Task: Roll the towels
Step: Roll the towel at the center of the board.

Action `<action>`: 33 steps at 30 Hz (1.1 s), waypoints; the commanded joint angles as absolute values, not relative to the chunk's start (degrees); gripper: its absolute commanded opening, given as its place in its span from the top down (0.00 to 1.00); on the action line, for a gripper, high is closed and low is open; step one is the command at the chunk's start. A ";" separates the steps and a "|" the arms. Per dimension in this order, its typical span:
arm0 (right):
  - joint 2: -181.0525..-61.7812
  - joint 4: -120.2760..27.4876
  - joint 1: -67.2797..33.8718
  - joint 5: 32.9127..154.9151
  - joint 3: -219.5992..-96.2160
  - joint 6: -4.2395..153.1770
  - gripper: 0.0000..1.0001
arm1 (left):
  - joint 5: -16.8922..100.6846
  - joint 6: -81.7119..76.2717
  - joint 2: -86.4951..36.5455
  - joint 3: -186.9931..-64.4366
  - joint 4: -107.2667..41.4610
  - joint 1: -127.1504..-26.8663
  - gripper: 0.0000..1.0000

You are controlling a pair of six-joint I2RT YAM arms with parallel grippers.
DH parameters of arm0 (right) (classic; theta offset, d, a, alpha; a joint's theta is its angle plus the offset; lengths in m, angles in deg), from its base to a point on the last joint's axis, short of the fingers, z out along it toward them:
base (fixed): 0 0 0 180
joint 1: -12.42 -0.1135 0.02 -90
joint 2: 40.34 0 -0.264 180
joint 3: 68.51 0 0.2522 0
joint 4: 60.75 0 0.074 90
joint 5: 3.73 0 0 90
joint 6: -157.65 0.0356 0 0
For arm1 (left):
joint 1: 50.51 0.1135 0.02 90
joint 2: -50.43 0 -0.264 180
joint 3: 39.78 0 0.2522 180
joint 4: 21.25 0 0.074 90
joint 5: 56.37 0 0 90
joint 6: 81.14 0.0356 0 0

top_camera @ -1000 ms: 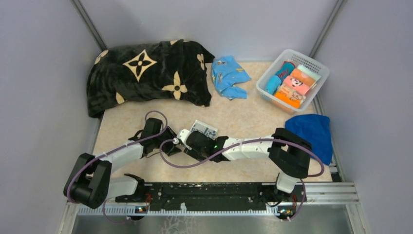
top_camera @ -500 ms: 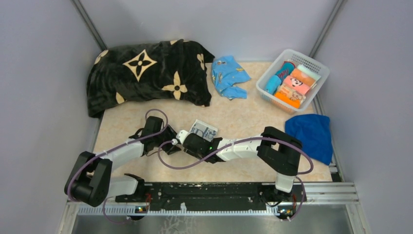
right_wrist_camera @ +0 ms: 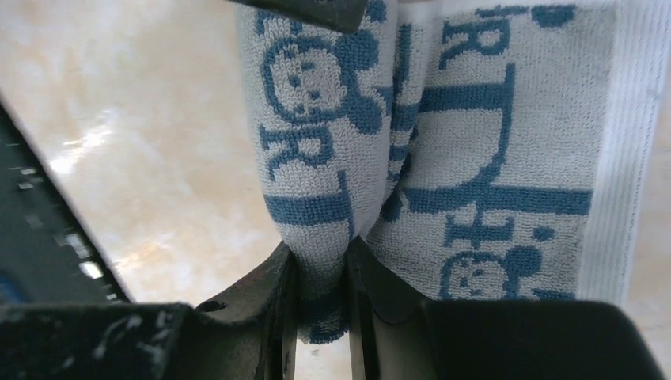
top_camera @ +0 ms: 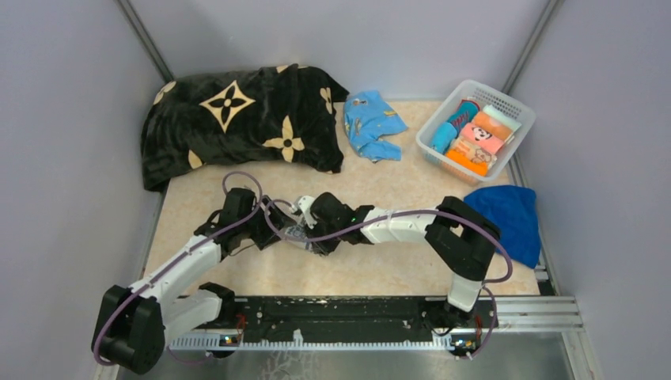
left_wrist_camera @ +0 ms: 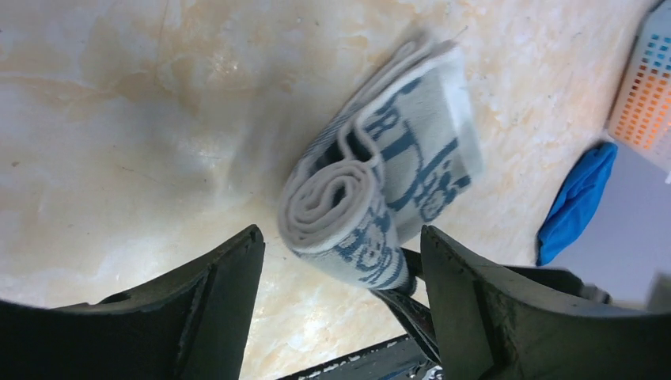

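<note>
The white towel (left_wrist_camera: pixel 380 182), partly rolled, is being held just in front of the blanket (top_camera: pixel 237 119). Compared with a second ago, the right tool (right_wrist_camera: pixel 320 265) is being narrowed and is now being pinched tight on the roll's folded edge. The left tool (left_wrist_camera: pixel 342 241) is being spread wide, its jaws standing clear on either side of the roll. The grip is seemingly being passed to the right side, so this roll is probably being finished.

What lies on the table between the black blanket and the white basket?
The small turquoise towel lies crumpled there, nearer the black blanket than the white basket. The top view shows it.
</note>
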State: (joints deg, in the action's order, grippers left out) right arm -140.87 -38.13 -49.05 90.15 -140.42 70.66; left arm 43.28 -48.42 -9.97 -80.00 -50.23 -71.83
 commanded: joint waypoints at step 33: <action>-142.02 -42.83 -32.43 118.14 -135.79 89.67 0.68 | 48.65 -47.26 -24.52 -78.08 -40.63 -71.66 0.37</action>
